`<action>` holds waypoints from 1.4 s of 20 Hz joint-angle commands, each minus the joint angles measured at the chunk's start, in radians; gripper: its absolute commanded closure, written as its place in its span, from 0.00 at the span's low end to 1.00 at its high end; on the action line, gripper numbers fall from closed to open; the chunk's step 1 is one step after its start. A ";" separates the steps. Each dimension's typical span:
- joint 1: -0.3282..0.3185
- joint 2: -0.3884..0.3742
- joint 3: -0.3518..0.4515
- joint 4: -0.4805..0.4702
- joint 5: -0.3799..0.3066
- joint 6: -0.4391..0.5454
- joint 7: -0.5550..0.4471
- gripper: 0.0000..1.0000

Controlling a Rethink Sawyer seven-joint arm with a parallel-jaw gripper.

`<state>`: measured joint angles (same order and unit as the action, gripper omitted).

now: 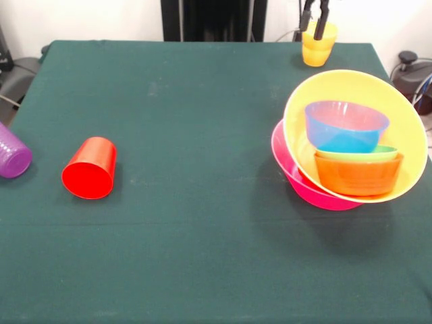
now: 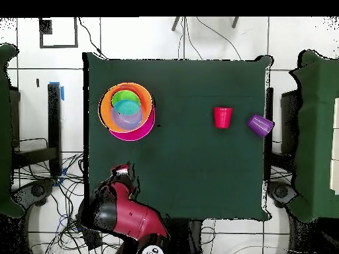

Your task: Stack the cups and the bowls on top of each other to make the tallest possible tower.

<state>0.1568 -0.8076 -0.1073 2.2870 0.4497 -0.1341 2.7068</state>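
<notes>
— Gripper point(image 1: 316, 20)?
— Fingers above the yellow cup at the table's point(image 1: 175, 121) far edge; grip unclear.
— Tower point(image 1: 354, 145)?
— Nested bowls, tilted, nearby.

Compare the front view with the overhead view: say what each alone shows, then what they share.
Only the front view shows the gripper at a yellow cup at the table's far edge. Only the overhead view shows the red arm and the cables on the floor. Both show the red cup and purple cup on their sides, and the nested tower.
</notes>
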 commanded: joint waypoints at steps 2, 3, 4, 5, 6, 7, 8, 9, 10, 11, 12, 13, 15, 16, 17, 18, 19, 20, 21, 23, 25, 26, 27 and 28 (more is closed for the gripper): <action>-0.028 0.144 0.165 0.116 -0.039 -0.126 0.278 0.00; -0.029 0.155 0.170 0.121 -0.041 -0.142 0.283 0.00; -0.032 0.173 0.175 0.124 -0.046 -0.166 0.290 0.00; -0.035 0.190 0.181 0.126 -0.052 -0.189 0.297 0.00; -0.041 0.207 0.188 0.127 -0.058 -0.209 0.305 0.00; -0.034 0.221 0.184 0.126 -0.054 -0.222 0.304 0.00; -0.023 0.231 0.179 0.125 -0.048 -0.230 0.304 0.00; -0.017 0.239 0.181 0.127 -0.041 -0.242 0.313 0.00; -0.001 0.248 0.173 0.126 -0.031 -0.250 0.314 0.00; 0.007 0.252 0.174 0.130 -0.022 -0.256 0.322 0.00; 0.014 0.254 0.175 0.133 -0.015 -0.259 0.327 0.00; 0.022 0.256 0.175 0.137 -0.007 -0.263 0.333 0.00; 0.029 0.255 0.179 0.148 0.000 -0.266 0.349 0.00; 0.035 0.256 0.179 0.153 0.004 -0.266 0.357 0.00; 0.041 0.257 0.180 0.157 0.008 -0.266 0.364 0.00; 0.046 0.254 0.175 0.161 0.009 -0.266 0.367 0.00; 0.051 0.252 0.172 0.163 0.009 -0.267 0.371 0.00; 0.057 0.252 0.171 0.164 0.011 -0.267 0.379 0.00; 0.063 0.247 0.168 0.167 0.014 -0.262 0.383 0.00; 0.076 0.233 0.164 0.169 0.021 -0.246 0.389 0.00; 0.084 0.211 0.160 0.176 0.024 -0.227 0.394 0.00; 0.089 0.201 0.159 0.180 0.026 -0.218 0.397 0.00; 0.094 0.193 0.157 0.183 0.029 -0.210 0.400 0.00; 0.100 0.182 0.156 0.188 0.033 -0.201 0.404 0.00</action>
<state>0.2298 -0.6042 -0.0306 2.4592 0.4359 -0.3610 2.8761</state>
